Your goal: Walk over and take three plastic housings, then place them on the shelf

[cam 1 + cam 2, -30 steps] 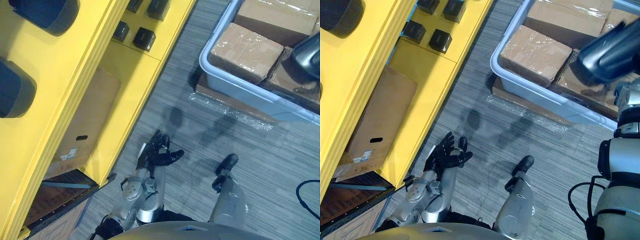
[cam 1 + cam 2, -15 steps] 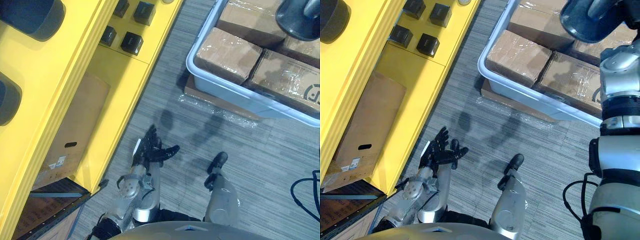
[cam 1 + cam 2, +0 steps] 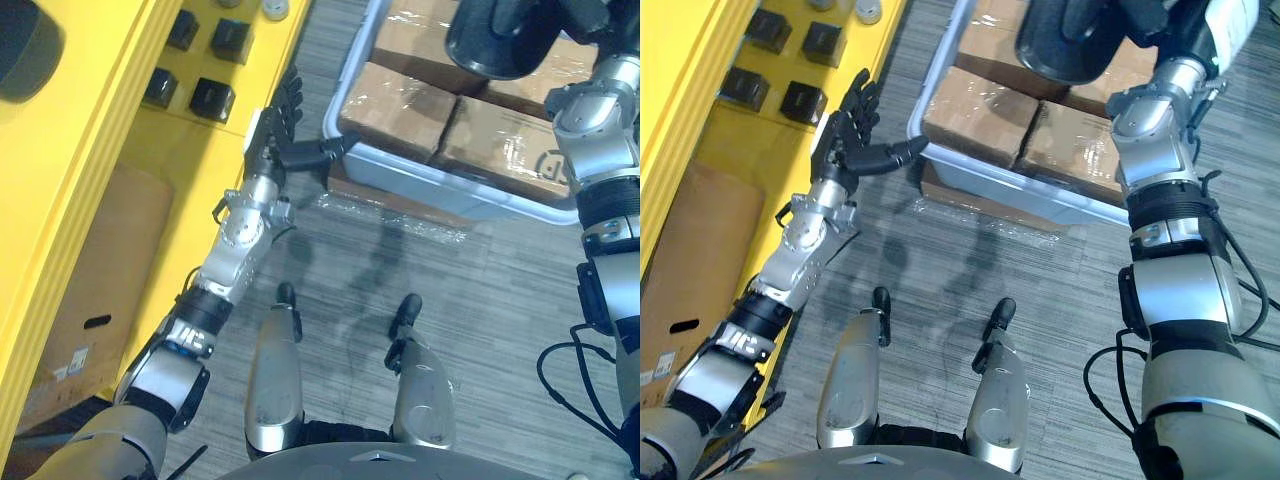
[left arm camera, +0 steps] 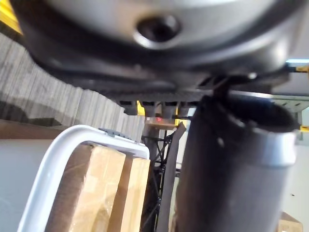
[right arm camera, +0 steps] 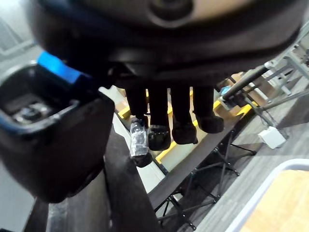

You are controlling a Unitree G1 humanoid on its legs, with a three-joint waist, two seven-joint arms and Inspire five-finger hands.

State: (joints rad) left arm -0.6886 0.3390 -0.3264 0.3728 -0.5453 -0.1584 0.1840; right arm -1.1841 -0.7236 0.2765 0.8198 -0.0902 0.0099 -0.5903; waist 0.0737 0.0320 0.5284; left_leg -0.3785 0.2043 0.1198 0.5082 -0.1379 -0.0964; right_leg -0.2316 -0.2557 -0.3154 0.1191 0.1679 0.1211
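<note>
- Here the right hand (image 5: 182,108) is raised above the bin (image 3: 460,190), its fingers curled onto a dark housing (image 3: 497,45), which it holds in the air.
- The housing is a rounded dark shell at the top of both eye views, hanging over the far boxes (image 3: 500,135) in the bin.
- In the right wrist view the fingers hang in a row with bent tips. Beside them is a dark block with a blue strip (image 5: 55,67), and I cannot tell whether that block is part of the housing.
- The left hand (image 3: 278,140) is wide open, with fingers straight and spread and the thumb stuck out sideways. It holds nothing.
- That hand is lifted in the air between the edge of the shelf (image 3: 100,130) and the bin's near corner, with the thumb pointing toward the bin.
- The bin is pale grey and stands on the striped grey floor (image 3: 480,300). Its brown boxes are wrapped in clear film and packed side by side.
- The shelf is yellow and runs along the robot's left, with small black cubes (image 3: 212,98) on one of its levels.
- A dark rounded shape (image 3: 22,45) lies on the shelf's upper board at the corner of the left eye view, too cropped to name.
- A brown carton (image 3: 90,270) with a hand slot lies low under the shelf.
- Past the left hand, its wrist view shows the bin's white rim (image 4: 58,159) with a box inside.
</note>
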